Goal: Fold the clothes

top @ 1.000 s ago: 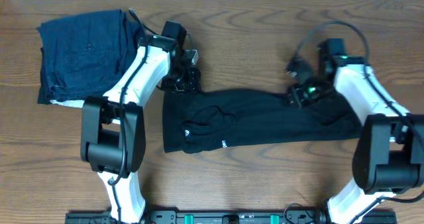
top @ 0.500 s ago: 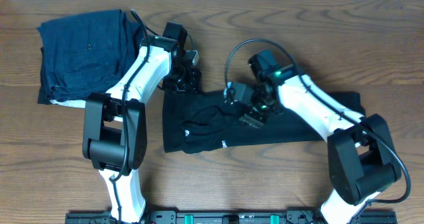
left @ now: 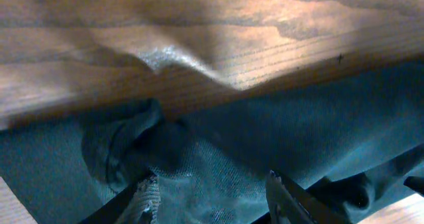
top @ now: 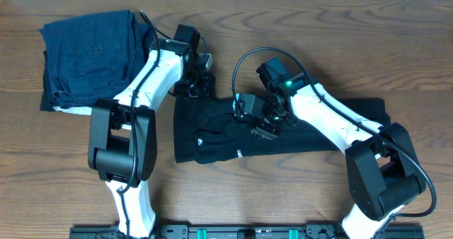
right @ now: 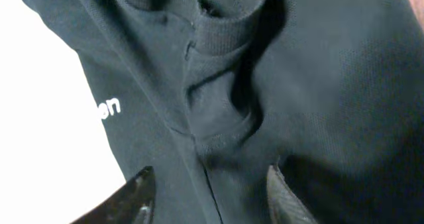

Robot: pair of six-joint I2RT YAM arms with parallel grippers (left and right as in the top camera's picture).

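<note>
Between the left gripper (left: 211, 184) fingers you see bunched cloth of the black T-shirt (top: 269, 143). The jaws stand part-spread, but whether they pinch it can't be told. Right gripper (right: 209, 174): jaws spread, nothing held, poised over the ribbed collar (right: 222, 25). Shirt lies as a long band across the table (top: 283, 196) centre, w/ left gripper at its upper-left corner. The right arm crosses its middle & hides the fabric beneath. Well apart, far left: navy folded garments (top: 92, 55) w/ a white layer (top: 67, 109) below. Overhead leaves both fingertip pairs hard to make out; the wrist views show you them. White lettering (right: 106, 109) is cut off, unreadable.
</note>
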